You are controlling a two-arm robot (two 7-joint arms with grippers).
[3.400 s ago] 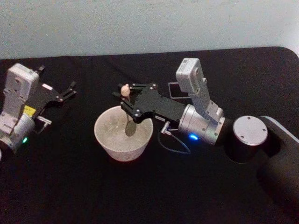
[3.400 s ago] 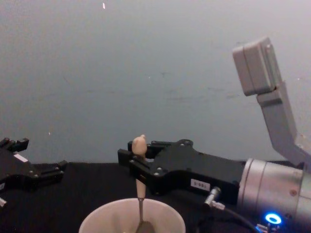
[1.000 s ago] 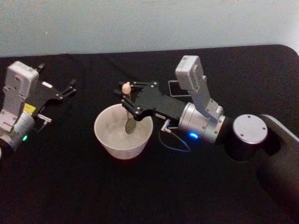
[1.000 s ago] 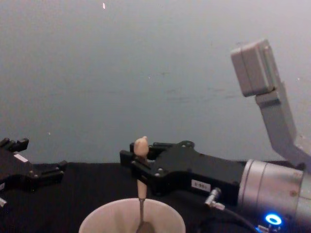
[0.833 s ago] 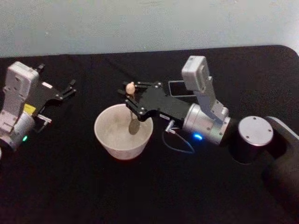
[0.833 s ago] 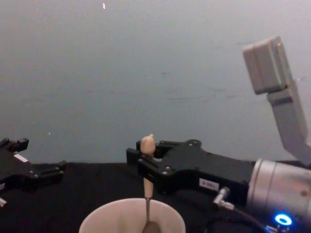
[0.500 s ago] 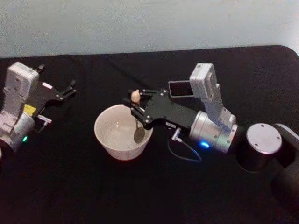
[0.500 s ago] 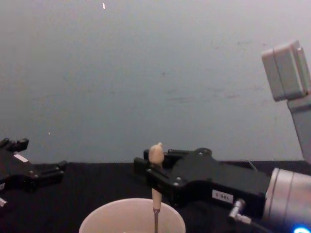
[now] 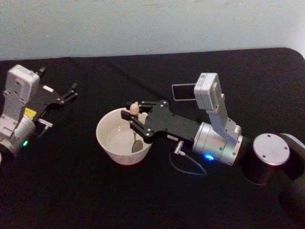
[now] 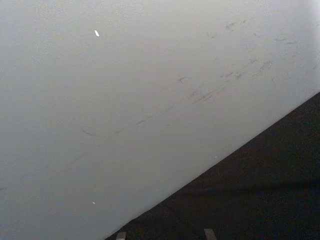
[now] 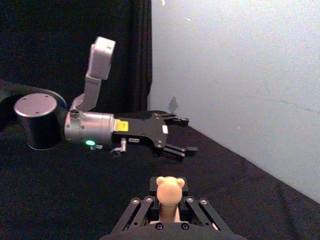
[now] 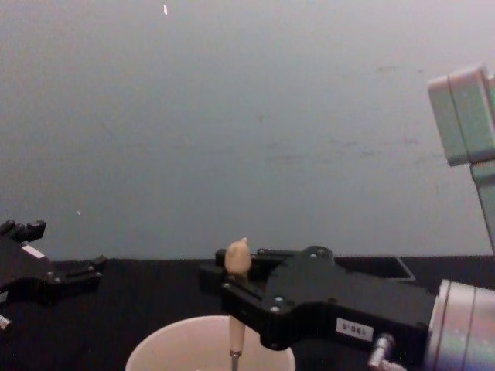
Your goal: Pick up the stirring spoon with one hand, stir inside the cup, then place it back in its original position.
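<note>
Black cloth covers the table, which stands below a pale grey-blue wall. At its middle the slim stirring spoon, with a beige animal-head knob, thin dark shaft and small shiny metal bowl, stands nearly upright. Its bowl is down inside the wide round cream cup, close to the cup's right inner wall. The black right pincer, on a silver wrist, pinches the beige handle just under the knob and hangs over the cup's right rim.

The main risk is a wider sweep that presses the bowl against that wall and shoves or tips the cup (nothing braces it). A slack pinch could also let the spoon swivel or drop. Behind the right wrist sits the dark square open-topped box holder. It is narrow, so a tilted spoon may catch its rim on the return. The black left pincer is parked at the table's far left, fingers spread.
</note>
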